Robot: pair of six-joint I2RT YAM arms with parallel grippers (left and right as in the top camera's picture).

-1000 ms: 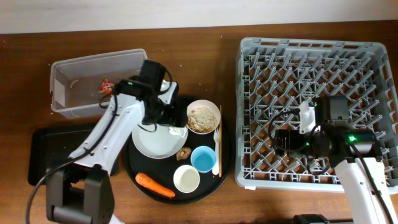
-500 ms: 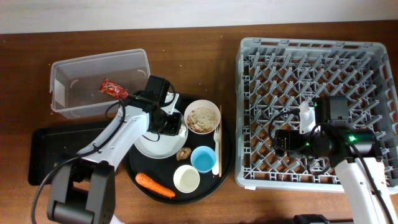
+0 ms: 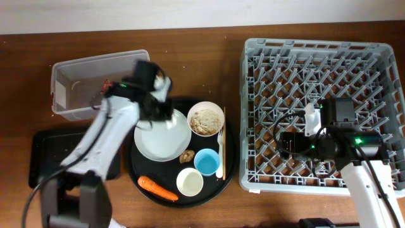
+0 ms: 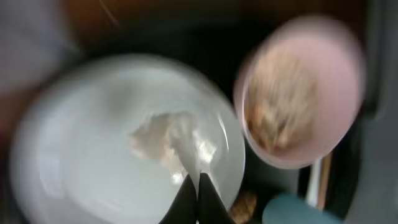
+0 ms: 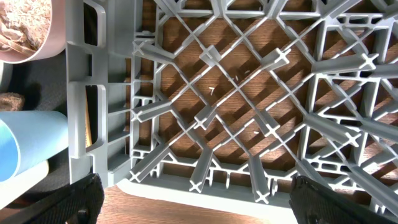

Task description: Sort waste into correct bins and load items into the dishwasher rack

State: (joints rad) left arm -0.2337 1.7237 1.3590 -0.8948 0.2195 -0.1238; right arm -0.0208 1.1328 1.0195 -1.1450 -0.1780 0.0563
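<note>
My left gripper (image 3: 161, 109) hangs over the pale grey plate (image 3: 162, 138), shut on the crumpled white tissue (image 4: 171, 140), which dangles above the plate (image 4: 81, 155) in the blurred left wrist view. The white-pink bowl (image 3: 205, 118) of beige scraps stands to the plate's right. The clear tub (image 3: 76, 69) lies just behind the arm, which partly hides a red wrapper (image 3: 104, 84) inside. My right gripper (image 3: 288, 142) stands open and empty over the front left of the grey dishwasher rack (image 3: 323, 50), fingers wide apart (image 5: 199, 202).
On the round black tray (image 3: 231, 166) lie an orange carrot (image 3: 157, 188), a brown lump (image 3: 186, 156), a blue cup (image 3: 206, 161), a white cup (image 3: 190, 182), a fork (image 3: 219, 149) and chopsticks (image 3: 224, 130). A shallow black tray (image 3: 44, 158) sits front left.
The left gripper came down onto the plate, shut on the tissue and has lifted it up and back toward the clear tub. The right arm has not moved.
</note>
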